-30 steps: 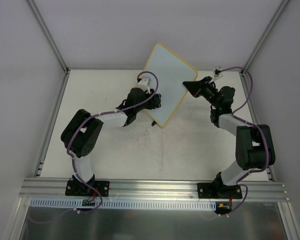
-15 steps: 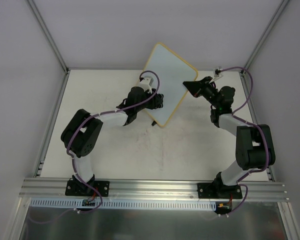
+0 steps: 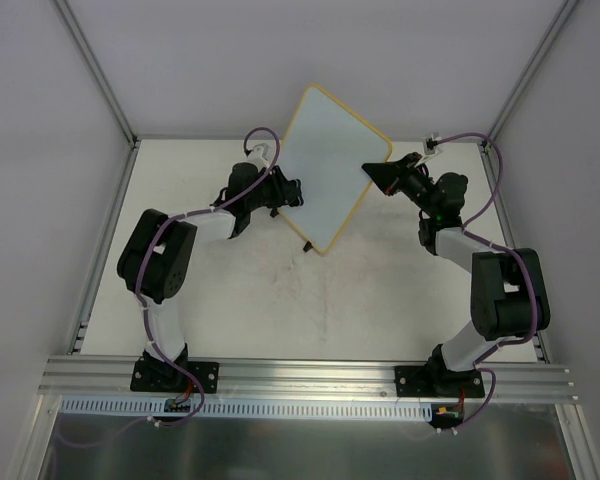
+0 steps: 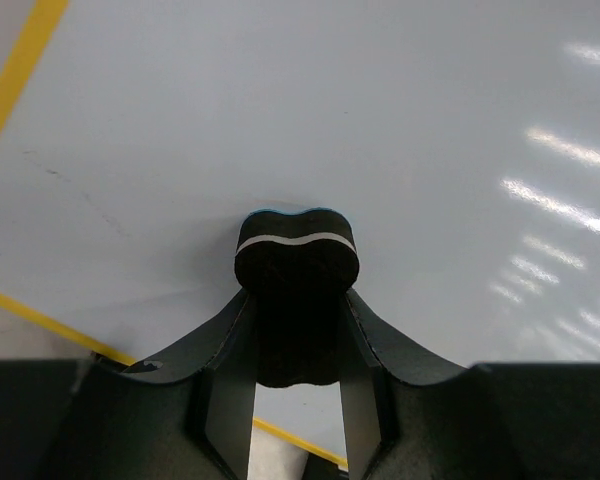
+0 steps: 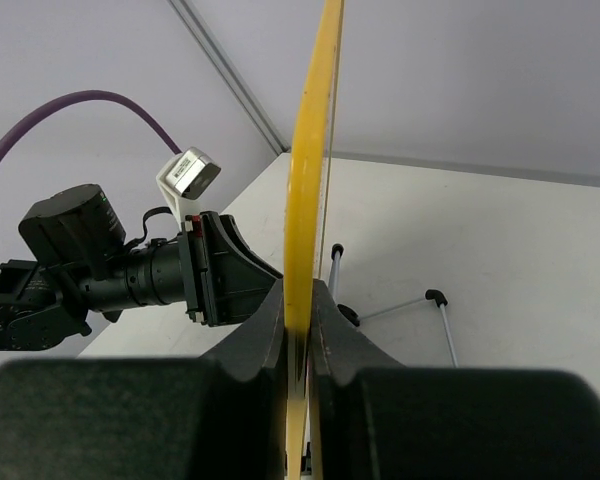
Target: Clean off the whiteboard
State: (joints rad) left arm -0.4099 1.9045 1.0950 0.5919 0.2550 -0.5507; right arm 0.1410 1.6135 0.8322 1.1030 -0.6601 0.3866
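Now gripping a black eraser (image 4: pixel 296 250) tight in left gripper (image 4: pixel 296 310), jaws narrow round its waist, blue-edged end seemingly pressed flat to whiteboard (image 4: pixel 400 130) face. Pinching board's yellow frame (image 5: pixel 308 150) edge-on w/ right gripper (image 5: pixel 298 305), jaws nearly closed on the thin rim. Holding whiteboard tilted, near upright, over far side of table (image 3: pixel 380 290), btwn both arms. Wire leg (image 5: pixel 435 310) sticking out behind, lower black foot (image 3: pixel 306 246) close to tabletop; can't tell if touching. No red marks seen on the patch in left wrist view, only faint grey scuffs; can't judge rest of face from here.

Risks, as a guess:
- Could pivot or slip board out of right jaws by pushing eraser too hard against a single-point pinch, esp. given thin smooth rim.
- Could run eraser off the frame & lose contact by wiping too far toward the edge.
- Could skip over ink by pressing too lightly.
- Could twist eraser in that narrow grip w/ high drag on the surface.
- Could drop board onto its legs if right pinch lets go mid-wipe
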